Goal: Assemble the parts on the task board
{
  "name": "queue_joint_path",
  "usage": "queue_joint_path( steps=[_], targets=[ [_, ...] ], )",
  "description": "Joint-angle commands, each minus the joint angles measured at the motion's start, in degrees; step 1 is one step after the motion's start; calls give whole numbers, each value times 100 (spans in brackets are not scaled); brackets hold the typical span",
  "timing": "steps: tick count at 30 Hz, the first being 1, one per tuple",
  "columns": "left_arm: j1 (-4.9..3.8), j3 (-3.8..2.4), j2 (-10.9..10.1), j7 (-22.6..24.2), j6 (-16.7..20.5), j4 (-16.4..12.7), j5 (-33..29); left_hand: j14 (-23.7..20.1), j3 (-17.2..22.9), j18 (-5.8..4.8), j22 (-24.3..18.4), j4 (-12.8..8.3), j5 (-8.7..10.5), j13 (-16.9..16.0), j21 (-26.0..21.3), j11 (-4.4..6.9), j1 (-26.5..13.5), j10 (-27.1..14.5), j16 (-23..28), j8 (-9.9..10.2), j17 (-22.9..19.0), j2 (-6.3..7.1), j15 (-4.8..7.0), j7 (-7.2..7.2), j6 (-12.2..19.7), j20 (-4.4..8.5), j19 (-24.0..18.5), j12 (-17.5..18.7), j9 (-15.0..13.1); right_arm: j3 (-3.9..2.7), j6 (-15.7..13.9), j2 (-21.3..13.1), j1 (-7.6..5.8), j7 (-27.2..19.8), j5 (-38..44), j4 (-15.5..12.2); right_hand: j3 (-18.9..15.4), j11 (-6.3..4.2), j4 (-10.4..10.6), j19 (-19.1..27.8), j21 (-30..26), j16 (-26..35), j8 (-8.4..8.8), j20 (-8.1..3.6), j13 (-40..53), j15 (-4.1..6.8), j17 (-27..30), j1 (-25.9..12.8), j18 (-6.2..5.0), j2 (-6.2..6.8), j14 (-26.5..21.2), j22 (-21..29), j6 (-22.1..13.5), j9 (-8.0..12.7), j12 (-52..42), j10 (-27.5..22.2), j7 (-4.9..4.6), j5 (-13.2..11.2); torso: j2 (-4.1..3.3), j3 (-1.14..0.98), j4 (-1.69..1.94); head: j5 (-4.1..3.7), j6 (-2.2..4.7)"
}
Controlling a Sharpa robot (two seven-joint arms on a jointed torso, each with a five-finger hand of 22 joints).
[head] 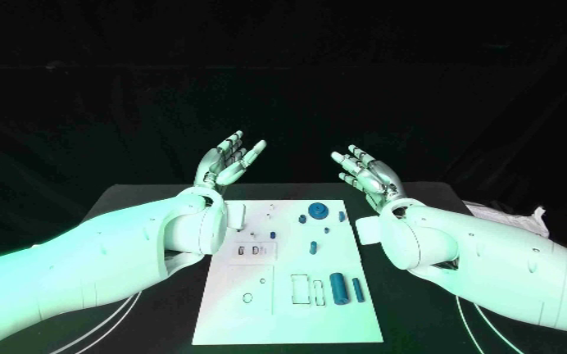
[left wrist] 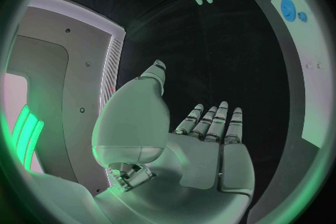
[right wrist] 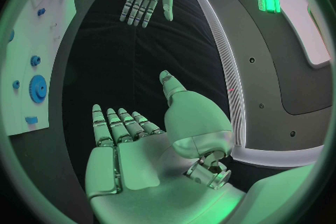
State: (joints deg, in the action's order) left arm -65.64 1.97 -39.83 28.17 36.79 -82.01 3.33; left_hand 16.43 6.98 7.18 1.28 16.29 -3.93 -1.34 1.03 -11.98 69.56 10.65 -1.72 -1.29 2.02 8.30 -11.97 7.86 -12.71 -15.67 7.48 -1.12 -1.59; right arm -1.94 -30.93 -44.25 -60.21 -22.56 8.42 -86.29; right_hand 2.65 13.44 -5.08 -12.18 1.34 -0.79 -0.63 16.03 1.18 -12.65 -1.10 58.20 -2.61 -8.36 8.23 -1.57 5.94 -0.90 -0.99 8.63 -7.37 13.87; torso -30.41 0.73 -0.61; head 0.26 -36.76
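head view: both hands up past the board's far end | left hand (head: 230,160) and right hand (head: 369,174) spread, holding nothing | task board (head: 291,321) flat between the arms, below them | long blue cylinder (head: 339,288) lies lengthwise, nearer the right arm, so right's probably the one to go

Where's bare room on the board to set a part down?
Free: the task board's near strip below the outlined slots, and its left edge beside the small oval. Crowded: the far right around the round blue gear, and the near right by the blue cylinders.
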Motion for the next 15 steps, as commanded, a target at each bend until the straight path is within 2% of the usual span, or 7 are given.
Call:
queue_joint_path(
  steps=[1,3,6,10,11,13,15],
  targets=[
    [-8,0,9,2,-328,4,209,101,41,115,11,74,-41,-16,37,-70,274,45,-39,-40,17,13,-32,665,-105,-94,4,-34,-13,-28,1200,16,-5,541,855,65,77,116,-251,-109,56,-80,-83,87,53,-114,-42,496,-97,-32,351,-27,357,-51,-86,422,-927,105,1,2,-3,0,0],
    [-8,0,9,2,-328,4,209,119,55,111,11,73,-39,-19,38,-84,276,73,-43,-45,20,-4,-41,679,-130,-98,1,-39,-17,-42,1366,20,-6,619,968,93,106,120,-337,-236,83,-104,-112,85,72,-120,-60,619,-115,-26,567,-45,555,-73,-115,657,-932,116,1,2,-3,0,0],
    [-8,0,9,2,-328,4,209,276,100,95,21,67,-28,-35,55,-131,302,218,-69,-66,39,-64,-65,724,-253,-102,34,-59,-31,-64,1608,26,-7,733,1134,134,166,136,-507,-881,243,-198,-199,67,128,-126,-118,882,-268,-12,1317,-132,1150,-131,-212,1407,-928,120,1,2,-3,0,0],
    [-8,0,9,2,-328,4,209,1221,210,42,111,39,-2,-101,215,-238,427,937,-266,-187,145,-242,-129,813,-897,-104,481,-172,-99,-74,1720,28,-7,786,1210,152,221,99,-679,-1935,539,-344,-328,70,190,-37,-185,1187,-512,29,2645,-239,2131,-202,-354,2716,-879,67,1,2,-3,0,0],
    [-9,-2,-385,128,-512,-172,81,1723,235,23,167,24,9,-136,322,-279,470,1307,-394,-258,203,-298,-158,846,-1215,-114,772,-245,-135,-81,838,-18,-41,168,2633,410,230,60,-716,-2168,601,-373,-356,68,210,2,-205,1256,-553,44,2994,-253,2391,-217,-386,3084,-853,53,-40,10,0,-38,-56],
    [-17,-2,-470,162,-553,-246,74,2550,255,53,308,-2,9,-185,602,-260,529,1999,-595,-379,282,-384,-134,854,-1799,-108,1552,-362,-190,-88,733,-23,-63,142,2857,424,259,-24,-793,-2629,739,-460,-427,62,250,82,-249,1375,-645,72,3669,-292,2883,-252,-469,3751,-802,50,-95,24,18,-59,-47],
    [-27,-2,-544,160,-694,-321,70,3084,249,182,539,-41,19,-234,1097,-174,573,2849,-766,-497,323,-474,19,799,-2408,-100,2886,-500,-237,-92,644,-31,-101,130,3062,447,310,-88,-875,-3011,854,-499,-469,61,253,162,-263,1482,-727,95,4133,-312,3322,-271,-485,4125,-747,95,-140,44,47,-95,-37]
  ],
)
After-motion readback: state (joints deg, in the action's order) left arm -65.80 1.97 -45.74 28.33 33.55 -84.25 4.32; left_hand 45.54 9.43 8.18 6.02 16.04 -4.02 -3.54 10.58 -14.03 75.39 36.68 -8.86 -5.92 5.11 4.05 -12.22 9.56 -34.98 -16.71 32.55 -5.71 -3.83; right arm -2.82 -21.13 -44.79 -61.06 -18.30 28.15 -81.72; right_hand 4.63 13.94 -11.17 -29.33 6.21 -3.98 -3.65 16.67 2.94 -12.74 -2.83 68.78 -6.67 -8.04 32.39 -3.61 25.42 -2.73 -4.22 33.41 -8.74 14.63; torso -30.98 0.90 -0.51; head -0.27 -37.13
